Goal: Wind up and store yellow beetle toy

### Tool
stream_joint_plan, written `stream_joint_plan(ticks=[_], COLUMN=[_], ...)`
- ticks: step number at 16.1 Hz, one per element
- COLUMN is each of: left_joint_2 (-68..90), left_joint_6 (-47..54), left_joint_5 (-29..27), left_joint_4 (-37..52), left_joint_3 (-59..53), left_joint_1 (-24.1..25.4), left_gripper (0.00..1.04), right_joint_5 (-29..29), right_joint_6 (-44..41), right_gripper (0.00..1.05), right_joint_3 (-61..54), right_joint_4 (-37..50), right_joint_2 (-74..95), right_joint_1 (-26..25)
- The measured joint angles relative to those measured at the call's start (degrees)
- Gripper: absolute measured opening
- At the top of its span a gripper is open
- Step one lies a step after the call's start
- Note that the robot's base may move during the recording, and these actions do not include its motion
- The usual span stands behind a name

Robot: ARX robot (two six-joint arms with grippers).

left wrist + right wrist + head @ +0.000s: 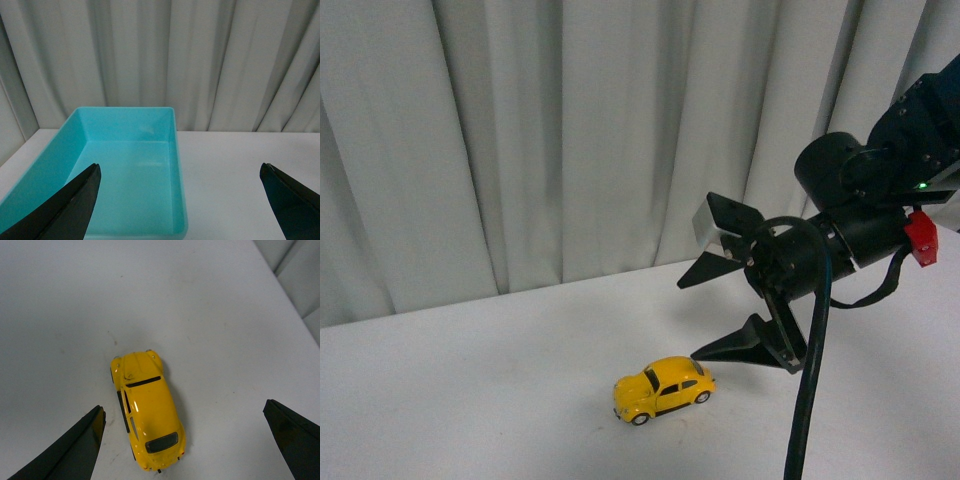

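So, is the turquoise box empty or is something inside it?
Empty, as far as visible: the left wrist view shows only bare floor inside the turquoise box; the left tool hides one corner.

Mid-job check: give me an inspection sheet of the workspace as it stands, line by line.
Surface: white table, a few small marks near the toy.
Job's things: yellow beetle toy upright on its wheels on the table; teal bin, nothing in the part shown.
Clutter: nothing seen.
Grippers: right gripper open, above the toy, not touching; left gripper open, facing the bin.
Cables: black cable hanging from the right arm.
Surroundings: pale curtain behind the table.
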Motion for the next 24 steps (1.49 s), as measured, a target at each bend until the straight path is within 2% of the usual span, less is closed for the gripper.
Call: stream_joint_plan(ticks=[4, 5, 12, 15, 16, 17, 24], left_joint_2=[0.0, 0.0, 0.0, 0.0, 0.0, 0.0, 0.0], left_joint_6=[0.0, 0.0, 0.0, 0.0, 0.0, 0.0, 0.0], left_joint_5=[0.0, 0.0, 0.0, 0.0, 0.0, 0.0, 0.0], left_joint_4=[0.0, 0.0, 0.0, 0.0, 0.0, 0.0, 0.0], left_joint_3=[0.0, 0.0, 0.0, 0.0, 0.0, 0.0, 0.0], left_joint_1=[0.0, 0.0, 0.0, 0.0, 0.0, 0.0, 0.0], left_gripper=[0.98, 0.98, 0.98, 0.98, 0.98, 0.98, 0.98], right_joint_5=[4.1, 5.0, 8.5, 10.6, 10.8, 10.7, 8.9], right_joint_6=[-12.3, -13.7, -15.5, -13.9, -12.9, -11.6, -8.8], right_gripper=[0.98, 0.98, 0.97, 0.68, 0.48, 0.42, 0.42], right_joint_3=[11.4, 12.6, 17.7, 17.7, 17.7, 17.7, 14.1], right_joint_4=[-13.8, -15.0, -21.2, -20.6, -20.6, -20.4, -16.9], right_joint_2=[9.7, 10.9, 15.4, 15.9, 15.9, 15.9, 15.1], right_joint_1=[3.0, 3.5, 5.6, 5.9, 5.9, 5.9, 4.8])
